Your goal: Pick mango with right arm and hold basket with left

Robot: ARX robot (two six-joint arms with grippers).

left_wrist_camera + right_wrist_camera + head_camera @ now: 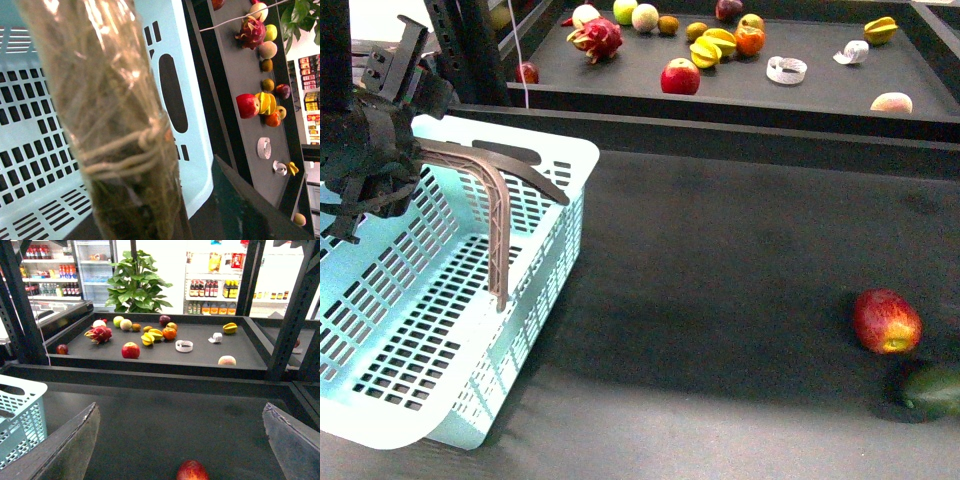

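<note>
The mango is in view on the table at the right. The light-blue basket stands tilted at the left of the dark table, and its corner shows in the right wrist view. My left gripper is shut on the brown basket handle. That handle, wrapped in film and twine, fills the left wrist view. My right gripper is open above the table and absent from the front view. A red-and-yellow fruit lies between its fingers at the picture's edge.
The red-and-yellow fruit and a dark green oval fruit lie at the table's right. A raised black tray at the back holds a dragon fruit, a red apple, star fruits and other fruit.
</note>
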